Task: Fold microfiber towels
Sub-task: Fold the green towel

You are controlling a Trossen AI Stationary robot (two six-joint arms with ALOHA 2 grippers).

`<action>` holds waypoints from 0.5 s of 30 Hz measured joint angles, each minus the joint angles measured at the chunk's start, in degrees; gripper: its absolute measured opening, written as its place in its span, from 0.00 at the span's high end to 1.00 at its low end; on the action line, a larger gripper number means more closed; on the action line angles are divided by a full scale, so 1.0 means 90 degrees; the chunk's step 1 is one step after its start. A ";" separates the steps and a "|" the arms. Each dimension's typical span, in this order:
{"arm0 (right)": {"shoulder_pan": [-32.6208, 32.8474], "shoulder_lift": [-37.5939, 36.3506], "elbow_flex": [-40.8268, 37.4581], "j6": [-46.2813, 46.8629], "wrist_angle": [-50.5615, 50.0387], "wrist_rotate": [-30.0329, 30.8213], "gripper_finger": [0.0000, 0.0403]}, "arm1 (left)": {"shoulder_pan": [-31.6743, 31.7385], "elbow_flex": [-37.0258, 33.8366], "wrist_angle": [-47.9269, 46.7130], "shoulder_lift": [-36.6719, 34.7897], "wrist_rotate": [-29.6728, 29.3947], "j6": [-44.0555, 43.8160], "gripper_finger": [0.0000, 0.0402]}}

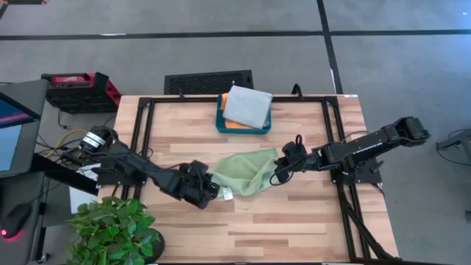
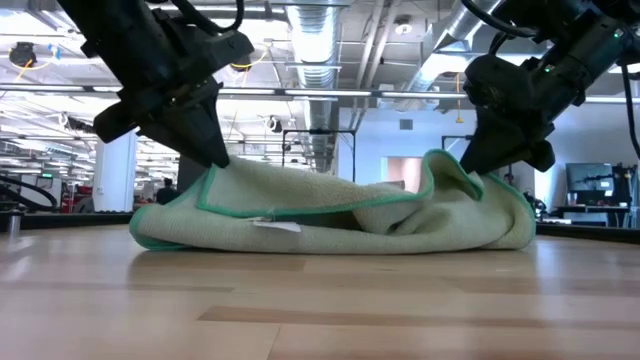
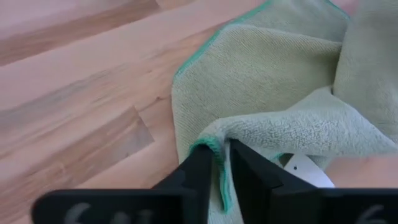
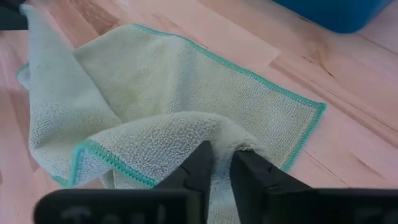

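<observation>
- I see the light green towel (image 1: pixel 246 173) lying crumpled in the middle of the desk (image 1: pixel 294 221), with its long axis running from my left arm to my right arm.
- My left end effector (image 1: pixel 209 188) sits at the left end of this towel. In the left wrist view its fingers (image 3: pixel 198 168) are nearly together and pinch a teal-hemmed edge between them.
- My right end effector (image 1: pixel 280 175) sits at the opposite end, also narrow, and it holds a fold of the cloth, as the right wrist view shows.
- In the low view both pinched ends stand a little higher than the sagging middle, which rests on the desk.
- So each arm is already on its own end, and neither has to reach. I judge that the coming move depends on this line between the two grasps: the ends must travel together, across the long axis, so that the cloth lays over itself evenly.
- A white label (image 2: pixel 276 225) shows near the left end; I think it can end up inside or outside the fold.
- Behind the towel, at the far side of the desk, stands the teal tray (image 1: pixel 221 121).
- In the tray lies a folded pale grey towel (image 1: pixel 248 106) on top of an orange towel (image 1: pixel 224 101), of which only an edge shows.
</observation>
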 joint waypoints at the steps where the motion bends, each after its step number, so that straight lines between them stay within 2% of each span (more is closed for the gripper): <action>1: 0.0000 0.0000 0.0000 0.0000 0.0000 0.0000 0.80 | 0.0036 0.0000 -0.0005 0.0000 0.0011 0.0003 0.86; 10: -0.0052 0.0119 0.0002 0.0046 -0.0005 0.0166 0.64 | 0.0324 0.0000 -0.0063 0.0000 0.0133 0.0693 0.64; 15: -0.0221 0.0012 0.0002 -0.0143 -0.0001 -0.0037 0.60 | 0.0429 0.0006 -0.0045 -0.0011 0.0368 0.1320 0.58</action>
